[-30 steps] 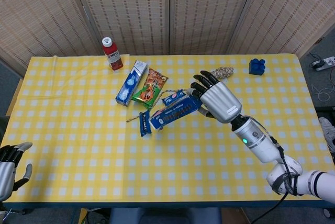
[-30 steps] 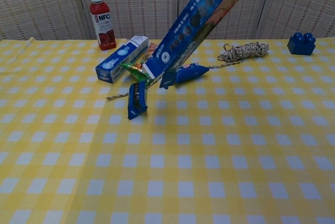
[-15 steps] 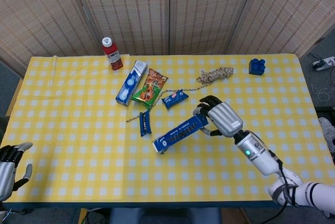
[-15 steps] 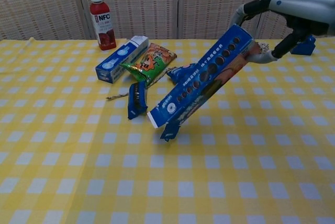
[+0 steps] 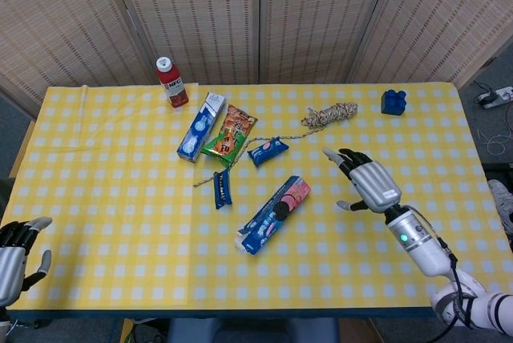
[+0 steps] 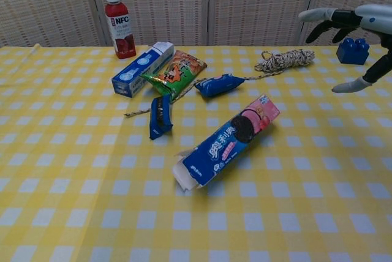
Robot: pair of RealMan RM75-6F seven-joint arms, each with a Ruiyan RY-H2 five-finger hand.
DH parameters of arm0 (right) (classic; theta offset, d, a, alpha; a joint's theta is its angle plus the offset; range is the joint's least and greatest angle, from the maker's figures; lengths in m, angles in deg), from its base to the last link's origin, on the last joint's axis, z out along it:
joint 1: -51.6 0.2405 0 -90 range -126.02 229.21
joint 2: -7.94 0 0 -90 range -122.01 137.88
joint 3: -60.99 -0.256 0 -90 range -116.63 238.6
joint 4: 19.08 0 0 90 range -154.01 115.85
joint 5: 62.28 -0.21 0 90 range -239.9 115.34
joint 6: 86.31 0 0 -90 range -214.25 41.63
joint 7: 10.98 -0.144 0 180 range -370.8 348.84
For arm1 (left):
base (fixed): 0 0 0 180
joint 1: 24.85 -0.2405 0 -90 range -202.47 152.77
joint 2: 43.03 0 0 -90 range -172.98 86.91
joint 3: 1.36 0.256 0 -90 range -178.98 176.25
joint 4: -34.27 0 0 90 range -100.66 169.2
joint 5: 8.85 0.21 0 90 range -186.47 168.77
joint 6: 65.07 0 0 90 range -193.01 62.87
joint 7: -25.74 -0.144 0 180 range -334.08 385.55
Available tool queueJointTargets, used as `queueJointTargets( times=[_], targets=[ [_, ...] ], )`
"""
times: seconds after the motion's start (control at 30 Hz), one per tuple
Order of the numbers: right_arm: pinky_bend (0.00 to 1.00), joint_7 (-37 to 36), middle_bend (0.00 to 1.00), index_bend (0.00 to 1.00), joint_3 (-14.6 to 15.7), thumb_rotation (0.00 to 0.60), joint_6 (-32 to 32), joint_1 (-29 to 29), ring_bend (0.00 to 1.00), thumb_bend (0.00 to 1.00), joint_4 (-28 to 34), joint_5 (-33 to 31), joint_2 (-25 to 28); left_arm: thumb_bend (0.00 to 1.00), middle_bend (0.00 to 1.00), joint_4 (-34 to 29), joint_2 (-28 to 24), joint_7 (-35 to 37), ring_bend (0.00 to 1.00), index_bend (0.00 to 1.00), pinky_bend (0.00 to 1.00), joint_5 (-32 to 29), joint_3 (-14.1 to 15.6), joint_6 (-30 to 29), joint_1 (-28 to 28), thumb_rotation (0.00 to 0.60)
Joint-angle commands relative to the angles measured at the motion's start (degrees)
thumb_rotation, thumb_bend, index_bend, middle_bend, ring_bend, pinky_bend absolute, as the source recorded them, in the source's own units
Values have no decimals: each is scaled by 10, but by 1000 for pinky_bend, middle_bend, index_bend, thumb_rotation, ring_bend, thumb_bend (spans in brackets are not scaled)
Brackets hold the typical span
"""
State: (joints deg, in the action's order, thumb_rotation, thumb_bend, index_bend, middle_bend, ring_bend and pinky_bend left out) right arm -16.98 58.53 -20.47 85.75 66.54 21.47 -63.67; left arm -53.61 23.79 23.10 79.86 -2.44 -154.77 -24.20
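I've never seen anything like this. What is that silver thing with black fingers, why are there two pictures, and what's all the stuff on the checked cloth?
It is a robot with two arms, each ending in a mechanical hand. Both pictures show one moment: the head view looks down from above, the chest view looks across the table from lower down. The right hand hovers with fingers spread, holding nothing. The left hand sits at the table's near left corner, also holding nothing. On the yellow checked cloth lie a long cookie box, nearest the right hand, two small blue snack packets, a green chip bag, a blue and white box, a red bottle, a coil of rope and a blue toy brick.
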Motion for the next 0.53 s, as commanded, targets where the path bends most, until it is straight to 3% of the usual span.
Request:
queueJointTargets(
  times=[0.03, 0.17, 0.53],
  targets=[
    [230, 36, 254, 31, 6, 600, 38, -32, 140, 130, -8, 1, 10, 486, 230, 1, 0, 0, 189, 253, 122, -2, -1, 2, 1, 600],
    [250, 80, 284, 116, 11, 600, 77, -68, 158, 132, -5, -4, 19, 486, 230, 6, 3, -6, 189, 253, 122, -2, -5, 1, 4, 600],
    [261, 145, 288, 149, 33, 600, 183, -182, 163, 134, 23, -27, 52, 486, 230, 7, 11, -21, 189, 253, 122, 5, -10, 6, 17, 600]
  ],
)
